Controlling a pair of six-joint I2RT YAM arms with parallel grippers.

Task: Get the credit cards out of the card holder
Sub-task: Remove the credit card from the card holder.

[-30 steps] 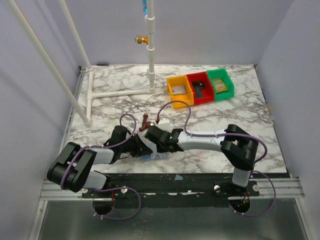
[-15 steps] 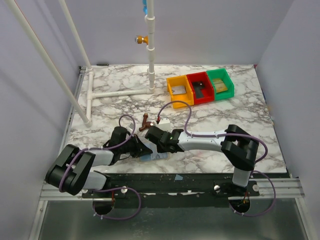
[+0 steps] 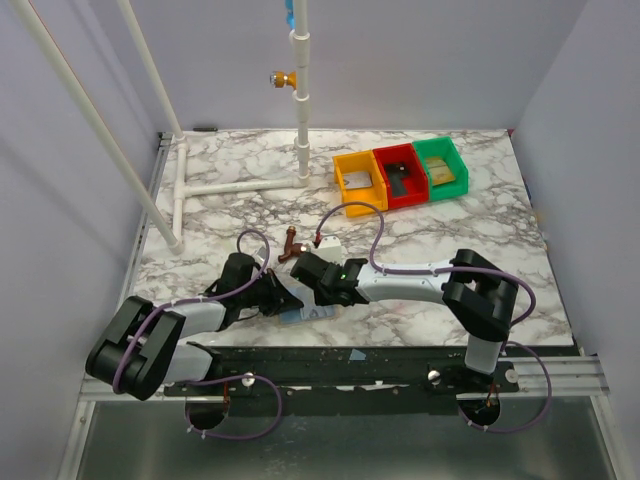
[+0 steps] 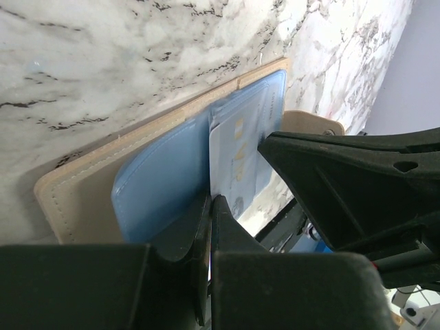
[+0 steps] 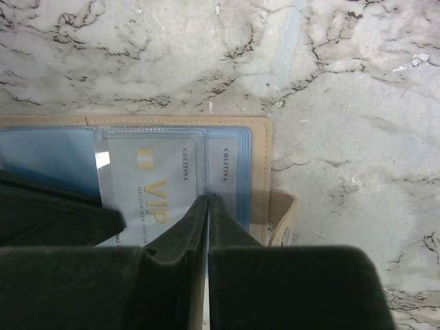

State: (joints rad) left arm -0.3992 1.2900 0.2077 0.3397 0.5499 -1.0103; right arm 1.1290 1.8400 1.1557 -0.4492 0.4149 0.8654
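The card holder (image 3: 308, 313) (image 4: 75, 199) (image 5: 260, 165) lies open and flat near the table's front edge, beige with blue plastic sleeves. A pale credit card (image 4: 237, 158) (image 5: 148, 185) with gold "VIP" lettering sticks partly out of a sleeve. The edge of a second card shows beside it. My left gripper (image 3: 288, 300) (image 4: 210, 201) is shut on the near edge of the VIP card. From the far side, my right gripper (image 3: 312, 297) (image 5: 207, 199) reaches in, shut on the holder's sleeves next to the card. In the left wrist view its black finger (image 4: 323, 172) lies on the holder.
Yellow (image 3: 360, 180), red (image 3: 400, 175) and green (image 3: 440, 165) bins stand at the back right. A white pipe frame (image 3: 240, 187) occupies the back left. A small brown object (image 3: 290, 245) lies just behind the grippers. The table's front edge runs right beside the holder.
My left gripper's jaws have closed onto the card. The left arm's base end has shifted slightly to the left. The right arm has stayed in place.
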